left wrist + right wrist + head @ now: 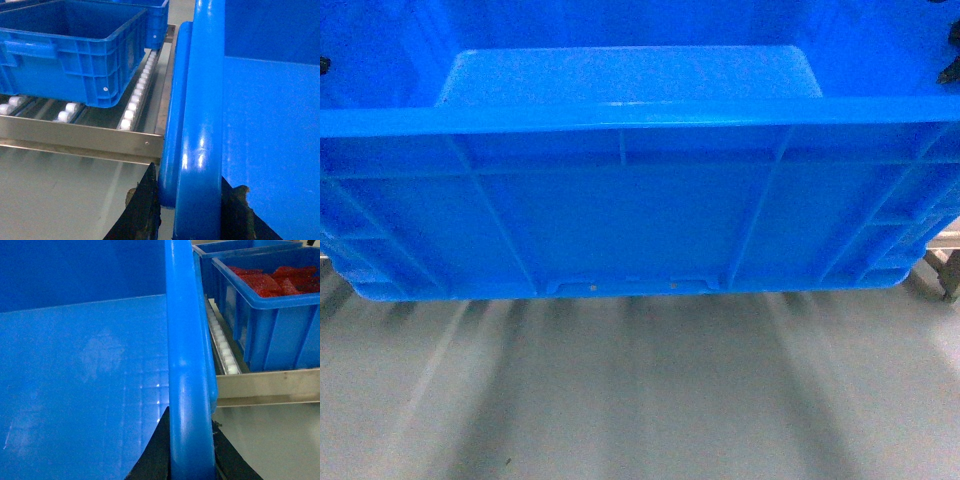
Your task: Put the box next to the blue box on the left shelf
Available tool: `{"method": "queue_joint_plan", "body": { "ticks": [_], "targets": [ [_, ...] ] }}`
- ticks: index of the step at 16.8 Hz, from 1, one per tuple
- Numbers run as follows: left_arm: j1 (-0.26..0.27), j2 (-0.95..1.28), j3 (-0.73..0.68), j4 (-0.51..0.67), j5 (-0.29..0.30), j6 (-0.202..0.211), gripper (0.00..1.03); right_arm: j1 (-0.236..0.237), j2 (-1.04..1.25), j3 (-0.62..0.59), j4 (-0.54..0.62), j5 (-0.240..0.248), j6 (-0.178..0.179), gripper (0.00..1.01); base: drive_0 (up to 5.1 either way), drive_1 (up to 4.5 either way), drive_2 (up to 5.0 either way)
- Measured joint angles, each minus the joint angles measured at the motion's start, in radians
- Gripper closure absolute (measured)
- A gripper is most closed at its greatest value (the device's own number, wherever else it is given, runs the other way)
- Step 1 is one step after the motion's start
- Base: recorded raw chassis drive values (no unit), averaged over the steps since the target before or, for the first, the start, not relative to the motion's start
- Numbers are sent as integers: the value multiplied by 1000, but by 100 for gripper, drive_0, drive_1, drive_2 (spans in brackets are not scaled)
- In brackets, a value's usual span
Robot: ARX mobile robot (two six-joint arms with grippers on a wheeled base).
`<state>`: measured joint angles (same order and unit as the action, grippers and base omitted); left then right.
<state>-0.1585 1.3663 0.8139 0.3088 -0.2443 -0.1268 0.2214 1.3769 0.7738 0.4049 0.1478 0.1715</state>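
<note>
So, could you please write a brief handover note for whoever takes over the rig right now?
Left gripper: shut on the box, over its left rim.
Right gripper: shut on the box, over its right rim.
The box is held off the floor between both arms, empty, at the front edge of the left shelf.
A blue crate sits on the rollers to the left; a crate of red items sits to the right.
Done: box lifted and brought to the shelf.
Left: set it on the rollers beside the blue crate, then release.

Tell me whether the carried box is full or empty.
Empty: the box shows only bare smooth blue floor in the head view and both wrist views.
</note>
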Motion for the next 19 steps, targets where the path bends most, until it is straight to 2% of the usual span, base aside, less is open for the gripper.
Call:
{"method": "queue_joint_plan", "body": {
  "ticks": [10,19],
  "targets": [
    [0,0,0,2,0,0,85,0,0,0,0,0,0,94,0,423,-423],
    [0,2,1,3,0,0,85,0,2,0,0,-2,0,94,0,0,0]
  ]
}}
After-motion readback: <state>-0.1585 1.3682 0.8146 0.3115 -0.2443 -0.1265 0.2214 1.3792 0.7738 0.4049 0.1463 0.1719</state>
